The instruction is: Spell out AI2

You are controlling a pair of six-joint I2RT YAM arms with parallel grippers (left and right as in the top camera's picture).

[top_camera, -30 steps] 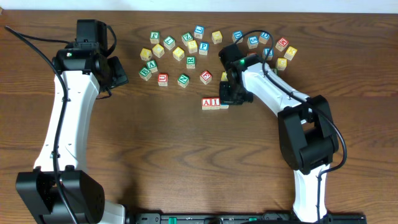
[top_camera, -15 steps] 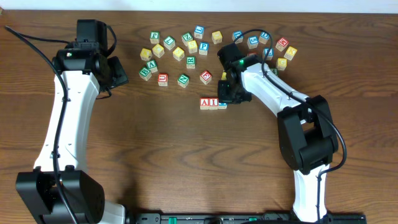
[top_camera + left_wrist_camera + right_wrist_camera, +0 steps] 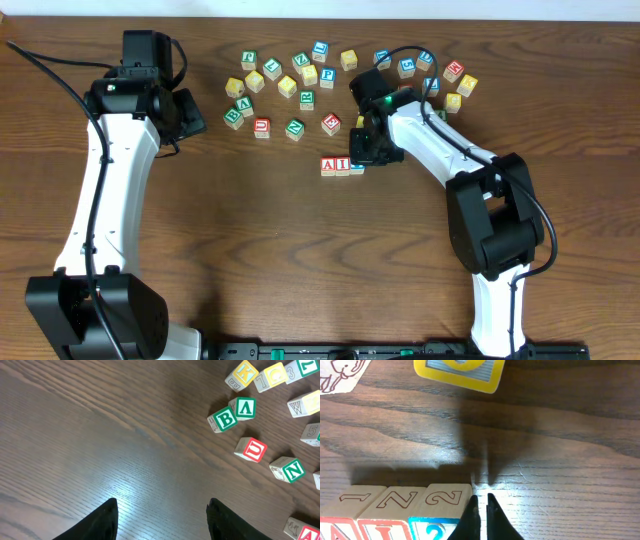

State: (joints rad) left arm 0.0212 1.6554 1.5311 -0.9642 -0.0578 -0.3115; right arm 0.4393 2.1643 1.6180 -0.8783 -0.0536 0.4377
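Light: even and bright from above your desk [image 3: 300,250].
Glare: pale sheen in both your wrist views.
Shadows: soft; a broad one ahead of your right gripper [image 3: 482,502].

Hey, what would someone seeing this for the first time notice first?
A short row of wooden blocks reading A, I, 2 stands out in the middle of the overhead view, with the right gripper at its 2 end, jaws nearly closed. Farther back lies a loose scatter of colourful wooden alphabet blocks.
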